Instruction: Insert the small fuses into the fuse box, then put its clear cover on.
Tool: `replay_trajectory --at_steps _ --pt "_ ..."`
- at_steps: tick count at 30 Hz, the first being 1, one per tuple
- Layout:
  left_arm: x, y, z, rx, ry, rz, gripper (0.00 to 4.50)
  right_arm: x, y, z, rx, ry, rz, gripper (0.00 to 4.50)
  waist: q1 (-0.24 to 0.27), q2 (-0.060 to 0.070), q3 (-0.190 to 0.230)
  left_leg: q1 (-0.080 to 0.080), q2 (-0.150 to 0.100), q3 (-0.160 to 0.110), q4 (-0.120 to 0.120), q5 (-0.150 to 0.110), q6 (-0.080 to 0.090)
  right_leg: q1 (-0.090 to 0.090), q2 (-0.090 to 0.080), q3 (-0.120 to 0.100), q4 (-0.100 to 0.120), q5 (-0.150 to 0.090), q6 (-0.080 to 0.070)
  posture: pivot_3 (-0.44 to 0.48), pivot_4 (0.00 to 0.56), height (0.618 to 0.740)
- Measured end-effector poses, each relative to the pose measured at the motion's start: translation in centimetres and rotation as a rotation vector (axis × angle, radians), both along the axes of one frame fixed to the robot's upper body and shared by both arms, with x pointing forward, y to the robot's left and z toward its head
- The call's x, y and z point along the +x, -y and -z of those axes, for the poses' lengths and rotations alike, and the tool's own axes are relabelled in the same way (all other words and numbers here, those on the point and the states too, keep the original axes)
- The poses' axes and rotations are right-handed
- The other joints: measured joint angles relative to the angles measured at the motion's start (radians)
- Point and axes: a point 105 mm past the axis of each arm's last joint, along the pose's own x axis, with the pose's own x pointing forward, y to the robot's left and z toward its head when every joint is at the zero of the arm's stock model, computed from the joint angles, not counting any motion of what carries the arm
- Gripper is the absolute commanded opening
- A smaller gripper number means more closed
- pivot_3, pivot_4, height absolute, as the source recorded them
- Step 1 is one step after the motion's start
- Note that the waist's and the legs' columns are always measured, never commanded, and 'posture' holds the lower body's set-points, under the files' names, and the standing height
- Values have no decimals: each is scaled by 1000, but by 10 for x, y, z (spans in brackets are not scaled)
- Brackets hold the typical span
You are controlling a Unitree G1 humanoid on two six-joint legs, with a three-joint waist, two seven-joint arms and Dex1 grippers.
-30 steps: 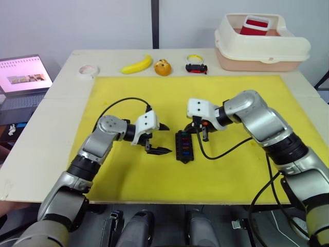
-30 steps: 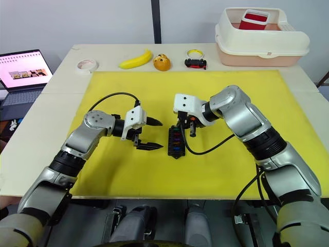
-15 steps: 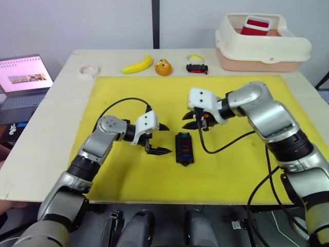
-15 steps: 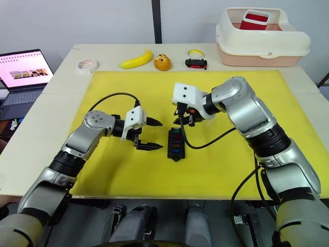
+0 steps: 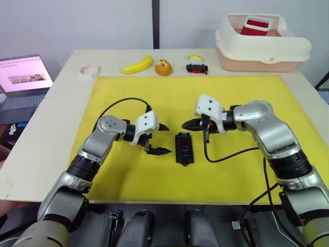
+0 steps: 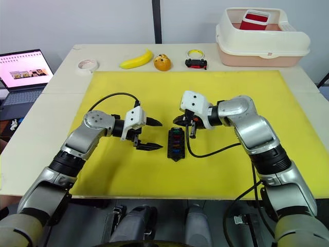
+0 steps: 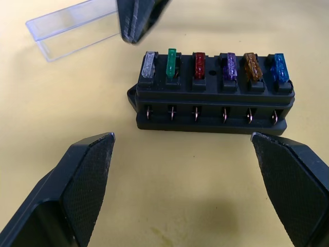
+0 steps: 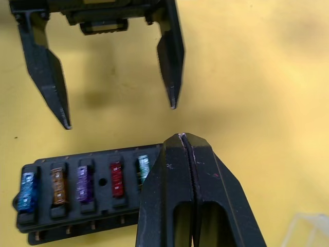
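Note:
The black fuse box (image 5: 184, 148) lies on the yellow mat between my two grippers. Several small fuses (image 7: 199, 65) stand in its row of slots: grey, green, red, purple, tan and blue. The clear cover (image 7: 77, 28) lies flat on the mat just beyond the box's far end, beside my right gripper's tip. My left gripper (image 5: 165, 139) hovers open just left of the box, with nothing between its fingers (image 8: 172, 67). My right gripper (image 5: 186, 125) is shut and empty, its tip over the box's far end by the green fuse (image 8: 143, 169).
Along the back of the table sit a tape roll (image 5: 88, 70), a banana (image 5: 137, 65), a small orange object (image 5: 162, 67), a black-and-red toy car (image 5: 196, 68) and a cream bin (image 5: 262, 43). A laptop (image 5: 23, 77) stands off the table's left side.
My right gripper has lifted off the far end of the fuse box, swung back, and now sits slightly right of where it was. The left arm and the box have not moved.

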Motion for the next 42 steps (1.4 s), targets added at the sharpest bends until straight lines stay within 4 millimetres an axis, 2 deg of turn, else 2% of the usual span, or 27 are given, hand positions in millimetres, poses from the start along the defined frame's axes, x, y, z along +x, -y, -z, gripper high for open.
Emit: replay_trajectory --at_steps 16,24,28,34,38,41,42 --pt "0 -1 0 3 -2 0 4500 1 5 21 23 -6 25 16 0 0 0 0 0 0 0 0 0 1 0 0 0 0 0 0 150 740" --pt "0 -1 0 5 -2 -1 4500 1 5 20 33 -28 28 16 1 0 0 0 0 0 1 0 0 1 0 0 0 0 0 0 150 740" --pt "-1 -1 -1 5 3 4 4500 -4 2 13 54 -66 22 16 1 0 0 0 0 0 1 0 0 1 0 0 0 0 0 0 150 740" --pt "-6 -2 -8 -5 -11 15 4500 -15 0 -32 115 -8 -8 16 2 0 0 0 0 -1 0 0 0 1 0 0 0 0 0 0 150 740" --pt "-9 -11 -18 -28 -23 0 4500 -24 12 -44 87 32 1 16 2 0 0 0 0 -1 0 0 0 1 0 0 0 0 0 0 150 740" --pt "-15 -26 -26 -48 -62 -23 4500 -33 36 -34 8 24 43 16 3 0 0 0 0 0 0 0 1 1 0 0 0 0 0 0 150 740" --pt "-15 -33 -28 -46 -70 -42 4500 -36 44 -32 -11 18 62 260 2 0 0 0 0 0 0 -2 3 1 0 0 -1 0 0 0 150 740"
